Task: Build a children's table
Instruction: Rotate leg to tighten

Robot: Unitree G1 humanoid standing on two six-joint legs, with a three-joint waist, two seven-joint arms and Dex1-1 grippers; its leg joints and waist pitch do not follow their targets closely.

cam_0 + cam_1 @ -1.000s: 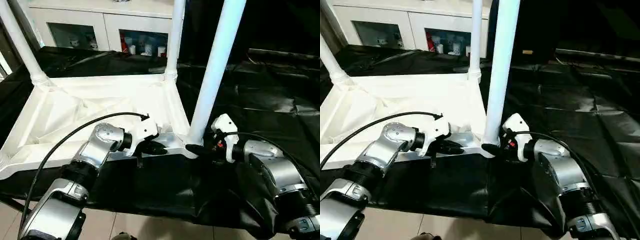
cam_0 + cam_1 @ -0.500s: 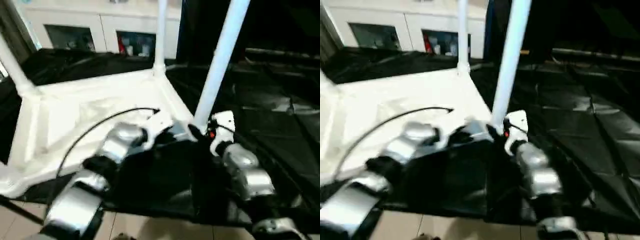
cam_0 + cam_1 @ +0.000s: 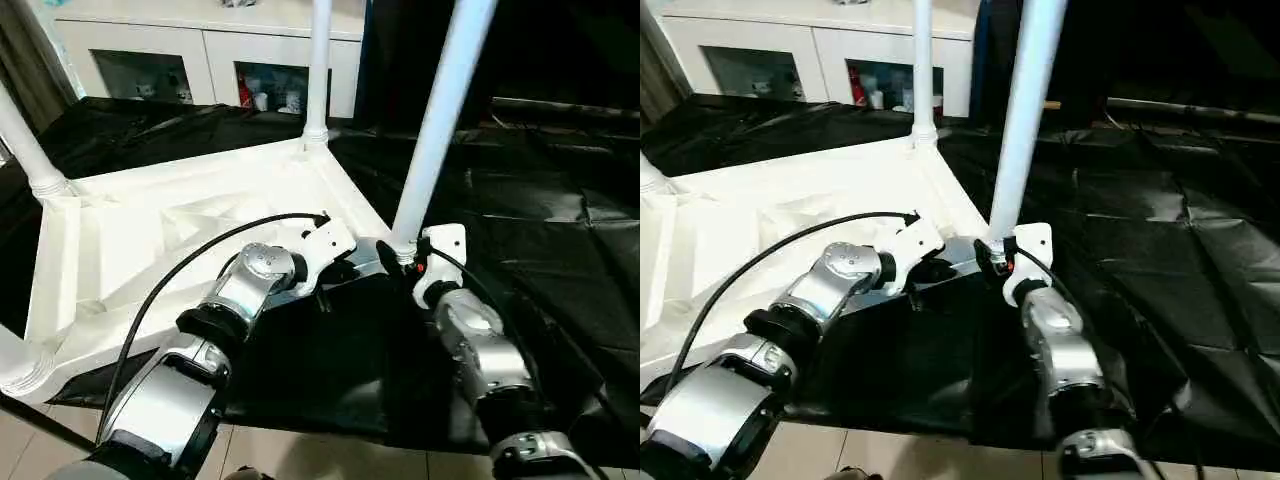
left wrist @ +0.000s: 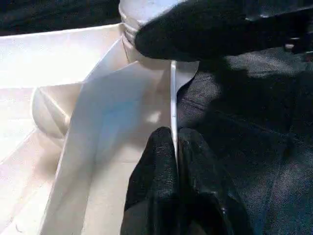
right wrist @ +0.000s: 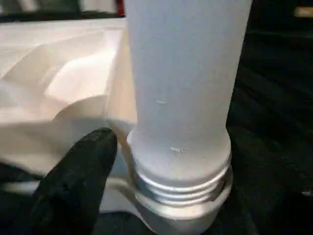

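Tabletop (image 3: pixel 190 230): white, lying underside up on the black-covered surface (image 3: pixel 520 200). I see it directly ahead of both claws, ribs showing.

Left claw (image 4: pixel 175 147): fingers pressed together, pinching the thin near rim of the tabletop, the edge passing between the two tips.

Right claw (image 3: pixel 395 258): at the base of the near leg (image 3: pixel 440 110). One black finger (image 5: pixel 73 181) lies just beside the threaded collar where the leg enters its corner socket; the other finger is hidden, but this claw is partly spread, not gripping.

Near leg: upright in the corner socket just right of my left claw, thread rings still visible above the socket.

Far leg (image 3: pixel 318 65): upright in the corner beyond both claws.

Left leg (image 3: pixel 25 135): standing in the far corner well left of my left claw, leaning slightly.

Cabinet (image 3: pixel 210 55): white, glass doors, beyond the surface.
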